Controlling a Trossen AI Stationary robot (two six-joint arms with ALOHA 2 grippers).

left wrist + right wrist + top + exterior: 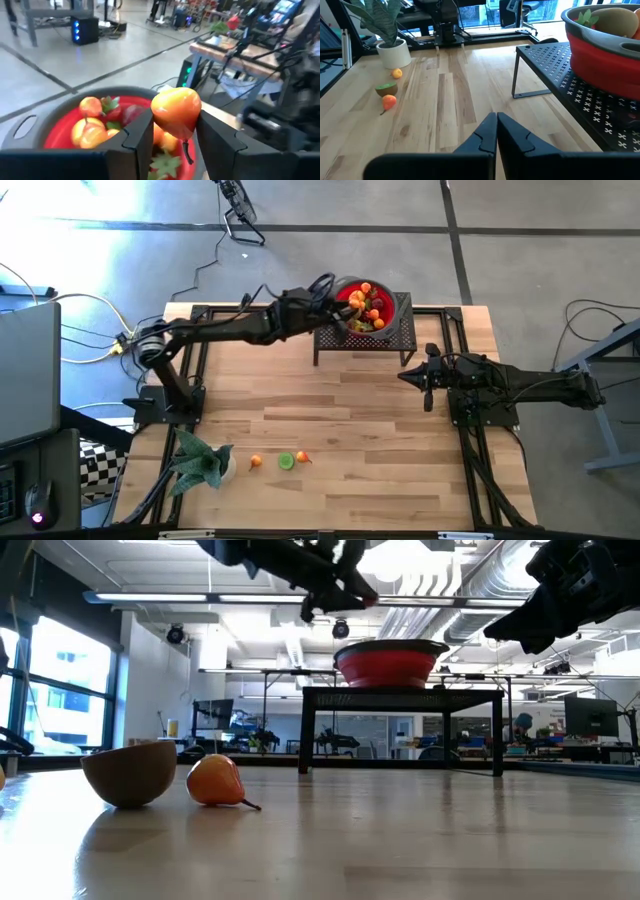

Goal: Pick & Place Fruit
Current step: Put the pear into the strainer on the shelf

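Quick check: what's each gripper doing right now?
Left gripper: closed on an orange-yellow pear, over the red bowl.
Right gripper: shut, holding nothing, beside the black rack.

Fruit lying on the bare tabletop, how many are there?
3, in a row beside the plant: a small orange, a kiwi half, and an orange pear. The plant may hide more.

The small orange-yellow pear-shaped toy fruit (176, 111) shaded to red at one side. The round red bowl with grey rim (60, 111) held orange, red and green pieces. The perforated black metal stand (580, 85) showed rows of tiny holes. The pale striped wooden table (370, 450) bore a green-faced brown kiwi half (386, 89).
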